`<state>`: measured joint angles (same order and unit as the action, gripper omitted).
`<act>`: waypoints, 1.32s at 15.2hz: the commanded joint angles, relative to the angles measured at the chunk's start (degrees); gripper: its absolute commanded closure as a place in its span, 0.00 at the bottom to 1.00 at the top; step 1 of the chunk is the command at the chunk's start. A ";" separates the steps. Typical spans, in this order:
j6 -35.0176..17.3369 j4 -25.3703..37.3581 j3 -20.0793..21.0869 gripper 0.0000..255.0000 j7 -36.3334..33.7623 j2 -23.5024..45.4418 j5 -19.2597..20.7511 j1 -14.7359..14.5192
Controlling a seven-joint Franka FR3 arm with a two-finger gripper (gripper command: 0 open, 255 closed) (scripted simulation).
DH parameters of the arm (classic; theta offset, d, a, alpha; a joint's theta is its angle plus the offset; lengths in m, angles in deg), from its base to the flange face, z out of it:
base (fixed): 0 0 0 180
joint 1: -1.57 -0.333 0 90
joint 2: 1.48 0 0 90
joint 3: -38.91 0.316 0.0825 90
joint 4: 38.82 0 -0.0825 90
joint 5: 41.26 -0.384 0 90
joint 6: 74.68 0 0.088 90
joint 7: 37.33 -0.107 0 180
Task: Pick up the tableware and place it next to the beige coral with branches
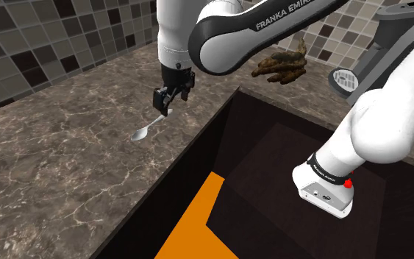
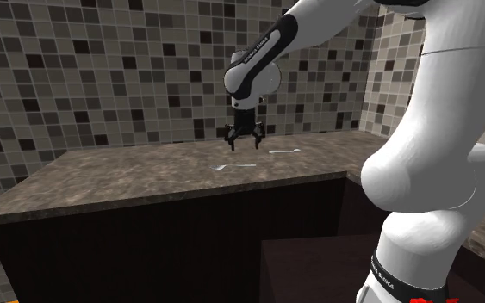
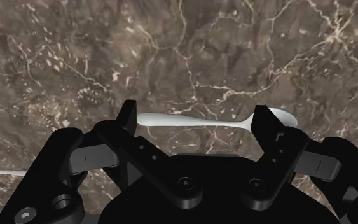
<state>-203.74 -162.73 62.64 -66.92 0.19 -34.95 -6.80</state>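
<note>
My end effector (image 3: 195, 116) hangs wide open, holding nothing, just above the marble bench (image 3: 171, 51). The spoon (image 3: 222, 122) lies flat on the bench below its fingertips. The brown coral (image 1: 282, 66) sits well apart, farther along.

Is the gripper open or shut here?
Open: the gripper has its fingers apart, over the spoon lying on the counter.

White spoon (image 3: 190, 121); brown veined counter (image 1: 51, 169); checkered wall (image 1: 36, 37)
</note>
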 commanded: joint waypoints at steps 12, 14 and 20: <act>-2.67 20.26 -0.66 0.00 -12.82 23.18 14.83 -8.78; -3.68 20.20 -1.02 0.00 -13.19 24.22 15.44 -8.97; -5.43 20.22 -1.72 0.00 -13.85 26.13 16.54 -9.33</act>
<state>-209.12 -142.52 60.95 -80.74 26.25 -18.45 -16.11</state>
